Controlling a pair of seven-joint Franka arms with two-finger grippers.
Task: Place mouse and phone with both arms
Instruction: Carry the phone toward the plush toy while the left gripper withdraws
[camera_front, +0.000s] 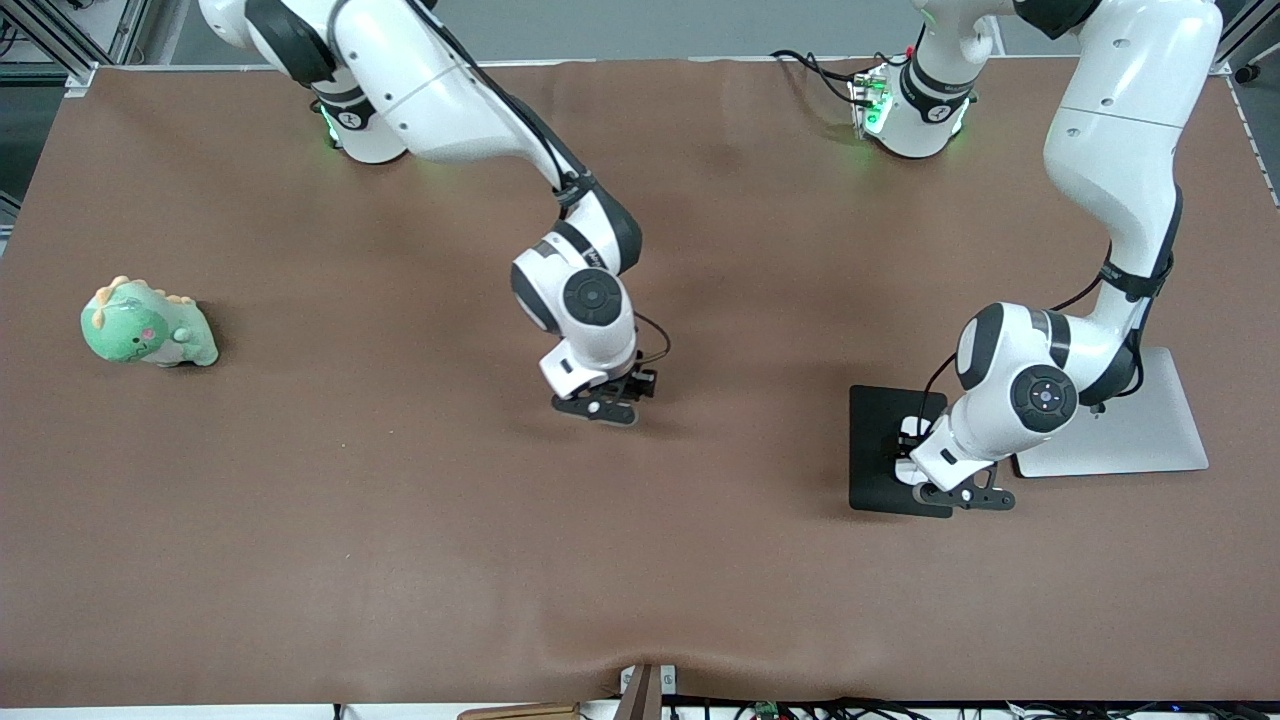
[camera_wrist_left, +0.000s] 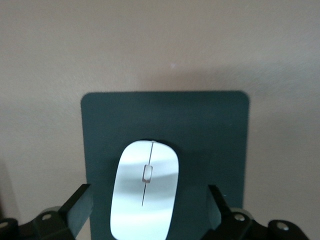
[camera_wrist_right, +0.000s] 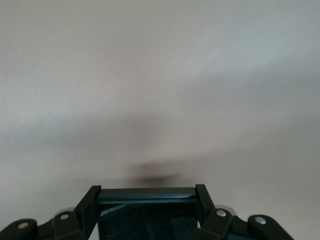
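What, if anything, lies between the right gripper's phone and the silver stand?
The black pad with the mouse on it does. The right gripper is shut on the phone at mid-table; the bare brown cloth runs to the black pad, where the mouse sits between the left gripper's open fingers, beside the silver stand.

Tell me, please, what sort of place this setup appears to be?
Probably a robotics lab bench: two white arms bolted to a brown-covered table, cables along its edges, and staged props, namely a mouse on a black pad, a silver stand and a green plush dinosaur.
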